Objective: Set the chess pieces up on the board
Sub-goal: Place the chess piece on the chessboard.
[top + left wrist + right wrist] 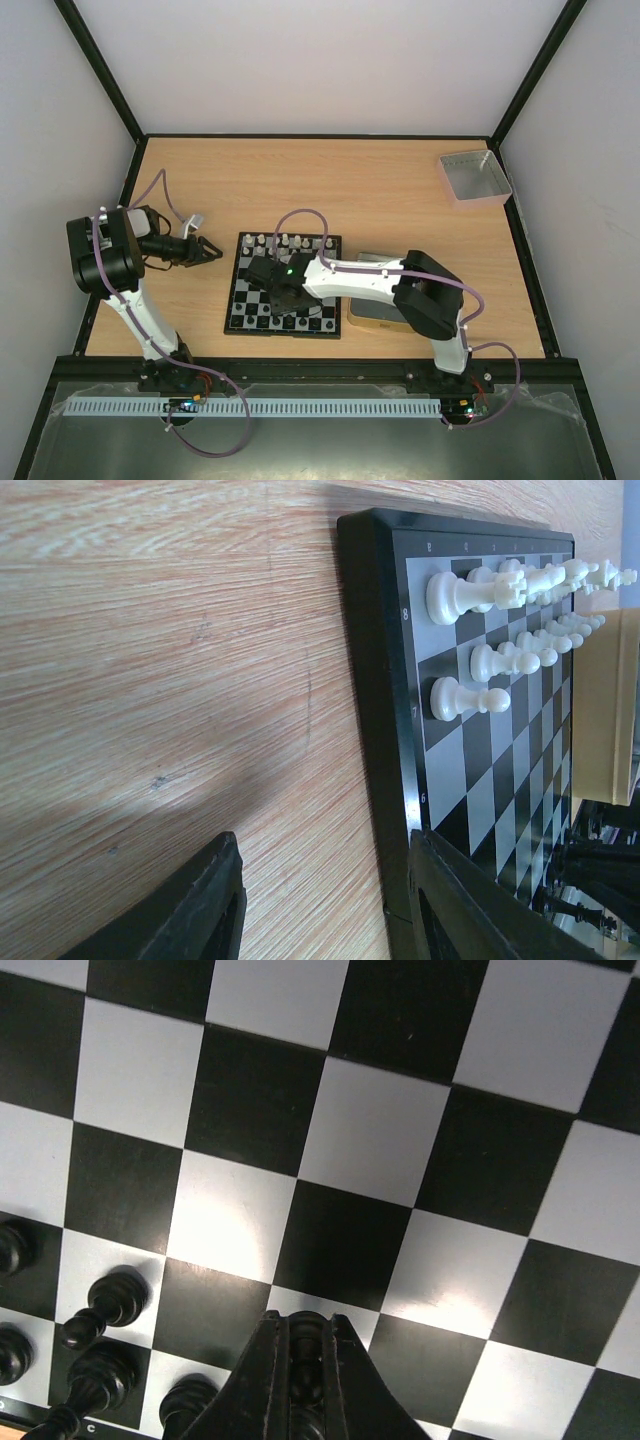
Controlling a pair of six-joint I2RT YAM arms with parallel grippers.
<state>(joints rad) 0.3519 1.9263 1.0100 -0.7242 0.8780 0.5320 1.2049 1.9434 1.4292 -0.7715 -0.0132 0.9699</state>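
The board lies mid-table, with white chess pieces along its far rows. My right gripper hangs over the board's near half. In the right wrist view that gripper is shut on a black chess piece just above the squares. Other black pieces stand at the lower left. My left gripper hovers over bare wood left of the board. Seen from the left wrist, it is open and holds nothing. The board's black border is beside its right finger, and white pawns stand beyond.
A gold-rimmed tin sits against the board's right side, partly under my right arm; its edge shows in the left wrist view. A grey square tray stands at the far right corner. Black frame rails edge the table.
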